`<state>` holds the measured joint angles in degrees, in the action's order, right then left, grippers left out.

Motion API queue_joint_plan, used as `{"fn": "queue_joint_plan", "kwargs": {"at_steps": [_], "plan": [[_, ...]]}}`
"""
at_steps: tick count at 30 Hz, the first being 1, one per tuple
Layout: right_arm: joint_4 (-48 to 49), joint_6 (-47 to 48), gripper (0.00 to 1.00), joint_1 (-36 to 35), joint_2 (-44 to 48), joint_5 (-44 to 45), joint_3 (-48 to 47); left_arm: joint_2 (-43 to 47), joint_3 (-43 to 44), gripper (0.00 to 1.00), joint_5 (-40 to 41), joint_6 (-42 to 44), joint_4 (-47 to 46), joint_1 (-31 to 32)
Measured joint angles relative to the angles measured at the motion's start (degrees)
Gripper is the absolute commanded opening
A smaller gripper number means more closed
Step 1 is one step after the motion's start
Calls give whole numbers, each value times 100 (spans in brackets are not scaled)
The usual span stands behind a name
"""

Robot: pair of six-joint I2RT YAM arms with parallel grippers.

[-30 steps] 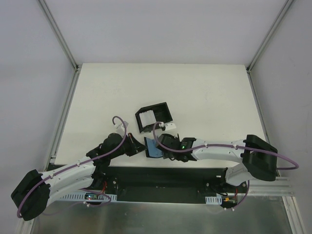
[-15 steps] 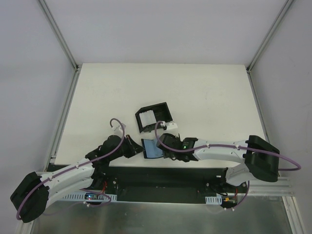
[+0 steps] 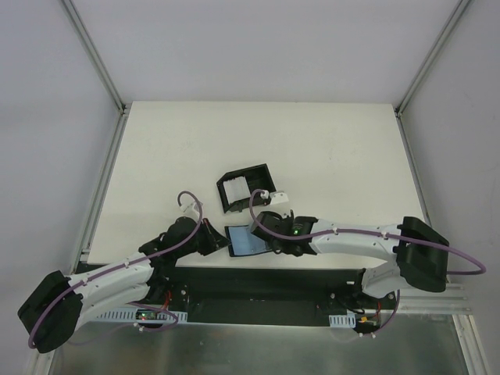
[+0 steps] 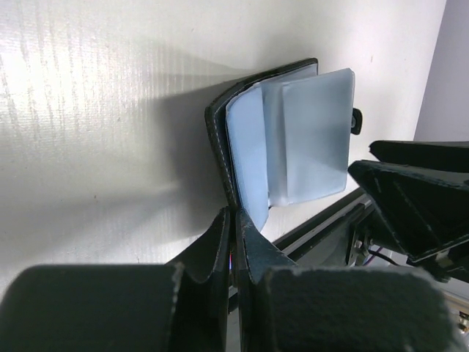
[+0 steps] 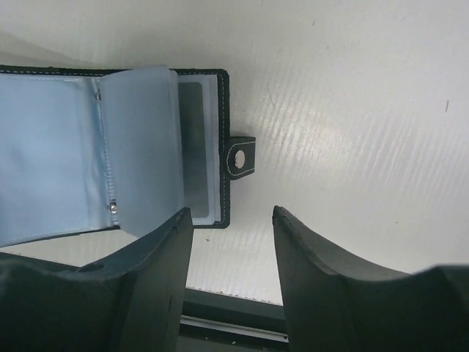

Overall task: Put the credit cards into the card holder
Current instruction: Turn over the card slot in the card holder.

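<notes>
left wrist: pinching the open card holder's (image 4: 253, 147) lower edge with left tool (image 4: 234, 220), shut tight; hovering right tool (image 5: 231, 213) over snap tab (image 5: 239, 156), fingers apart.

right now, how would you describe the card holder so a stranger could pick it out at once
On the white table, look at the near edge, between the left gripper and the right gripper. The card holder sits open there, a flat black wallet with bluish-grey sleeves and a snap tab, unlike the taller black walled box just beyond it.
</notes>
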<state>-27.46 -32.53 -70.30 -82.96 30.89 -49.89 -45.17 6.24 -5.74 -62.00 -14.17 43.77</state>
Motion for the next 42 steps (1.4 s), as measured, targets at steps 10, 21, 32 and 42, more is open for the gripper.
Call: {"fn": "queue_joint_plan", "kwargs": {"at_steps": [10,21,32,42], "plan": [[581,428,42,79,485,-461,-2,-76,-2,0,2,11,81,0],[1532,726,24,442,-981,-1965,-291,-330,-2,0,4,48,79,0],[1141,693,22,555,-1150,-1718,-439,-468,2,0,9,76,70,0],[1718,916,20,518,-890,-2194,-345,-579,7,0,20,151,61,0]]}}
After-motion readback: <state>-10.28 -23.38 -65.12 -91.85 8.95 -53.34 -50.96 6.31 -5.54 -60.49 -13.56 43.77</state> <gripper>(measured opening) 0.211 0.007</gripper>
